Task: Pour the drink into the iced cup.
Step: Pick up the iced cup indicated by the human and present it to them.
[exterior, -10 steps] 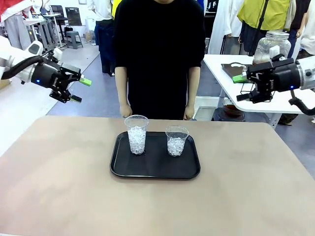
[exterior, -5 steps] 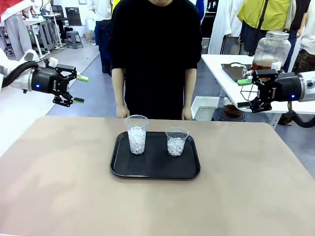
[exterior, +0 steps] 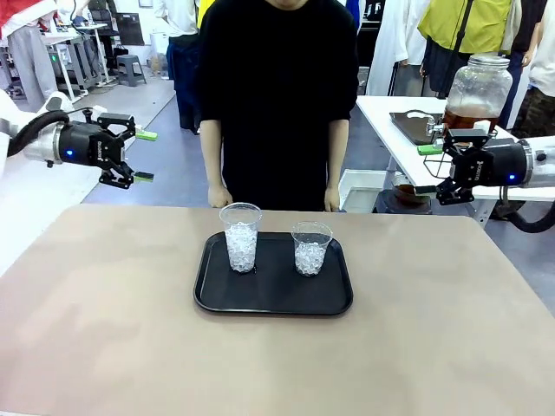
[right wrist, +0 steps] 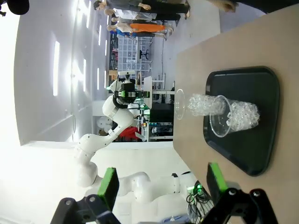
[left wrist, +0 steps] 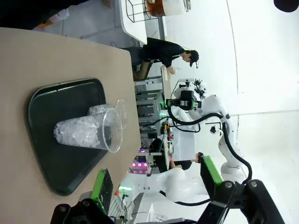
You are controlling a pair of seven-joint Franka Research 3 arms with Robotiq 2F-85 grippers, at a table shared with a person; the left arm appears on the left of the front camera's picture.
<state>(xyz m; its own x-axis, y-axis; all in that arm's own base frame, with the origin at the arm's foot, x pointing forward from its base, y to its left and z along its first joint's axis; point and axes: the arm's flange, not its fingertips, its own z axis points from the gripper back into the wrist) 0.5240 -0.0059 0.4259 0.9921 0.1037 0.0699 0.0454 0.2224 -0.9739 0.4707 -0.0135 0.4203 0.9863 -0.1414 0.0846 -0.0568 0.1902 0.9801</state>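
Two clear plastic cups filled with ice stand on a black tray (exterior: 273, 299) at mid-table: a taller iced cup (exterior: 240, 237) on the left and a shorter iced cup (exterior: 311, 248) on the right. The drink (exterior: 466, 115) is amber liquid low in a big glass dispenser jar (exterior: 479, 85) on a white side table at the back right. My left gripper (exterior: 139, 156) hovers open off the table's far left corner. My right gripper (exterior: 427, 169) hovers open in front of the jar. Both wrist views show the tray (left wrist: 56, 158) (right wrist: 243, 154) and cups (left wrist: 88, 133) (right wrist: 203, 105) sideways, beyond open grippers (left wrist: 156, 179) (right wrist: 162, 184).
A person in black stands at the far edge, behind the tray, with hands (exterior: 221, 195) (exterior: 332, 199) resting at the table's edge. The white side table (exterior: 390, 130) with the jar sits beyond the table's right corner. Bare tabletop (exterior: 104, 329) surrounds the tray.
Both wrists have levelled out. The right gripper has dropped a little, uncovering more of the jar. The left gripper has stayed about where it was. Cups and tray are unmoved.
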